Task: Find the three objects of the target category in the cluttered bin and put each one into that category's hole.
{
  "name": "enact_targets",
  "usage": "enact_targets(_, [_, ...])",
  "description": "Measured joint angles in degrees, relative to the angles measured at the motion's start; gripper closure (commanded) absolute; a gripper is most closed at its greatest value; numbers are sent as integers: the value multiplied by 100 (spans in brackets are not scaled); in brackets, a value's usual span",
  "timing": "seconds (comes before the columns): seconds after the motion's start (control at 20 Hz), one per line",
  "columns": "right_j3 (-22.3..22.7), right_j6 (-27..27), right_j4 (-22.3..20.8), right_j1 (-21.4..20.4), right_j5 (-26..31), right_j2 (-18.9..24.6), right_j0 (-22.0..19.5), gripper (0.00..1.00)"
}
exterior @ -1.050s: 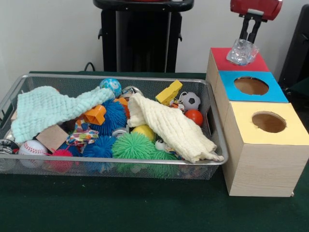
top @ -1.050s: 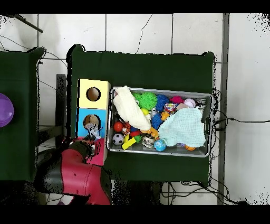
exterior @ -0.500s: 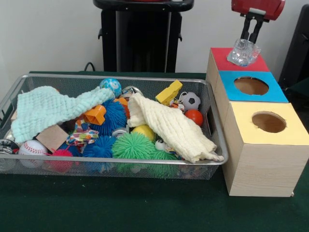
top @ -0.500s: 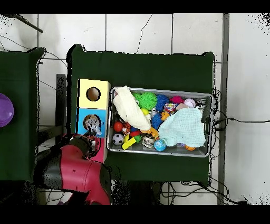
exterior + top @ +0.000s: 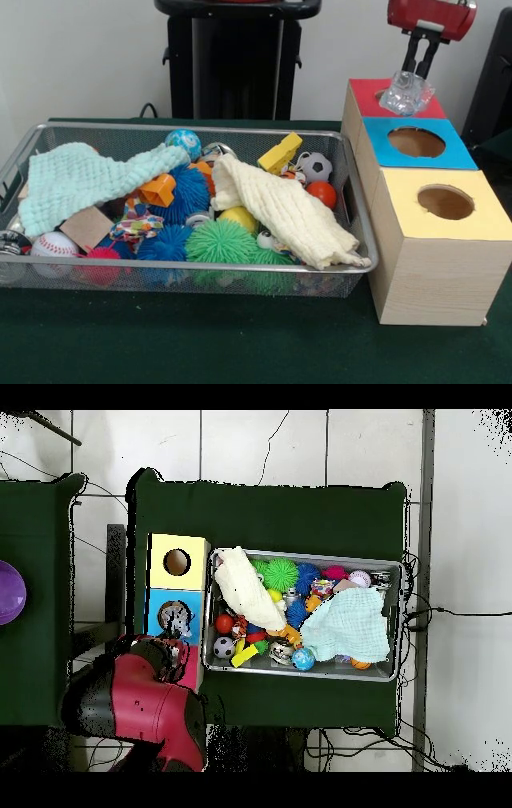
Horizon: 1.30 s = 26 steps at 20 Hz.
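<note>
red box's hole (image 5: 382, 93) mostly hidden | gripper (image 5: 408, 88) grips clear object (image 5: 405, 94) above blue box | wire bin (image 5: 352, 210) at 9 o'clock, toys under two cloths

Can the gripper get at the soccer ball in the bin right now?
Probably not yet. The gripper is over the red box, shut on a clear plastic piece. The soccer ball lies uncovered by the yellow block, so the way looks free once the gripper is emptied.

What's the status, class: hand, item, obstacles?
Hand shut on clear item. Item over blue box. Nothing in the way.
</note>
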Motion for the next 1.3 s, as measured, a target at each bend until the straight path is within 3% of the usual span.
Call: enact_targets(1.3, [-228,242,298,358,0,-31,223,100])
